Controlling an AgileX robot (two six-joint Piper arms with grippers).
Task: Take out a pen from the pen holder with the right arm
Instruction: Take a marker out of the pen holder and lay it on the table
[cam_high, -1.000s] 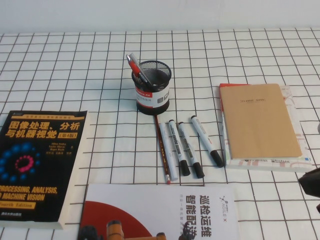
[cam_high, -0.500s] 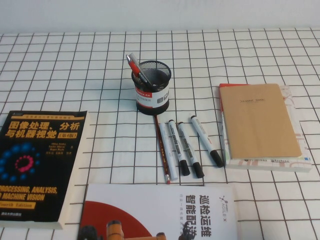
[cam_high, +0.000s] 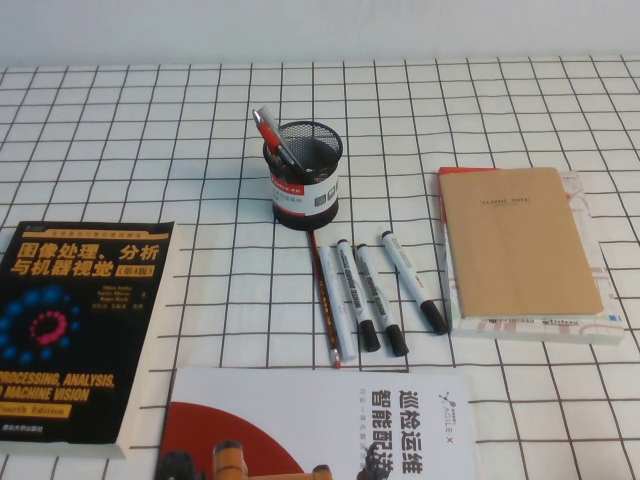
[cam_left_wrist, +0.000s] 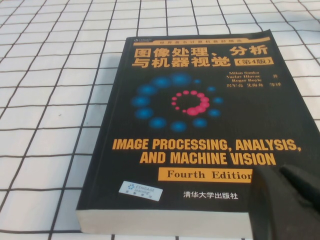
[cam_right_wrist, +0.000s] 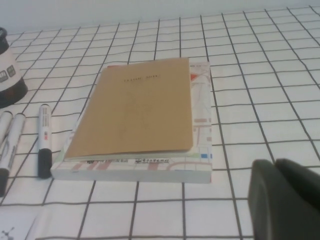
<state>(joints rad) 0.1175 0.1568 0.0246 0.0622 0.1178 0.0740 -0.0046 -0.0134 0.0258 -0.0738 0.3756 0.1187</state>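
Workspace check, high view. The white gridded tablecloth (cam_high: 150, 130) runs bare across the far side and the far left. The black textbook (cam_high: 75, 330) fills the near-left corner. A red-and-white booklet (cam_high: 320, 425) lies along the near edge at centre. On the right, a kraft-brown notebook (cam_high: 520, 240) lies on top of a white book (cam_high: 590, 325) whose edges stick out past it.

The black mesh pen holder (cam_high: 306, 175) stands upright at mid-table, well apart from both books, with open grid to its left, right and far side. Its near side is crowded. A red-brown pencil (cam_high: 323, 295) points at the holder's base with its far end just beside it. A row of white markers (cam_high: 380, 297) with black caps lies next to the pencil, between the holder and the booklet.

The pen (cam_high: 272, 135) is red and silver. It leans against the holder's left rim, tilted up and to the left, with its upper part well above the mesh. Its lower end is hidden inside.

The right gripper (cam_right_wrist: 280, 192) shows only in its own wrist view, low over the cloth near the white book's near corner. Its claw is closed, with nothing in it.

The left gripper (cam_left_wrist: 285, 200) hangs over the textbook's near corner. I cannot tell its state.
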